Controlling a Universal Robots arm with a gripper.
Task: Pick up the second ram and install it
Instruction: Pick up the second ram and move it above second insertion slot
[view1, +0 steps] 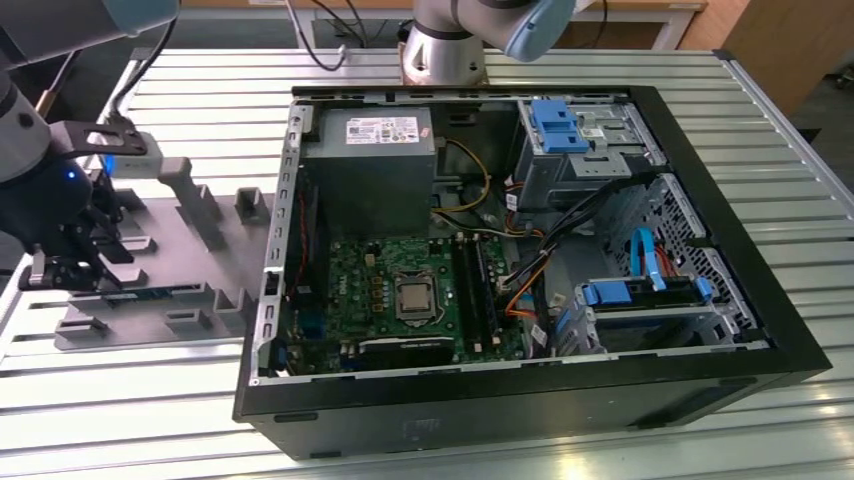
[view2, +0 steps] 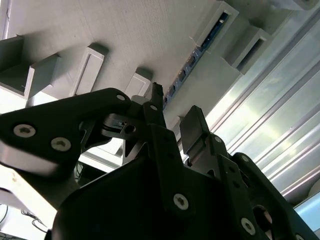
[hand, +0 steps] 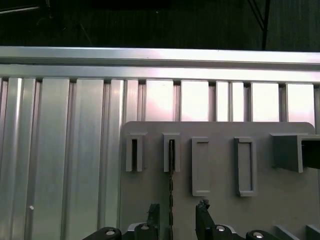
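A: What sits on the slatted metal table (view1: 761, 130)?

B: The open black computer case (view1: 534, 405) takes up most of it, with the green motherboard (view1: 387, 265) lying flat inside. At the exterior view's left, just beside the case, lies the grey fixture plate (view1: 154, 240).

A: And the gripper (view1: 60, 272)?

B: It hangs over the plate's side away from the case, pointing down. In the first wrist view its fingers (hand: 153, 216) stand apart, one on each side of the second ram (hand: 171, 192), with a gap on either side.

A: So the ram is not lifted?

B: No. It stands on edge in the slotted blocks (hand: 171, 150) on the plate. It's a thin strip between the open jaws, touched by neither.
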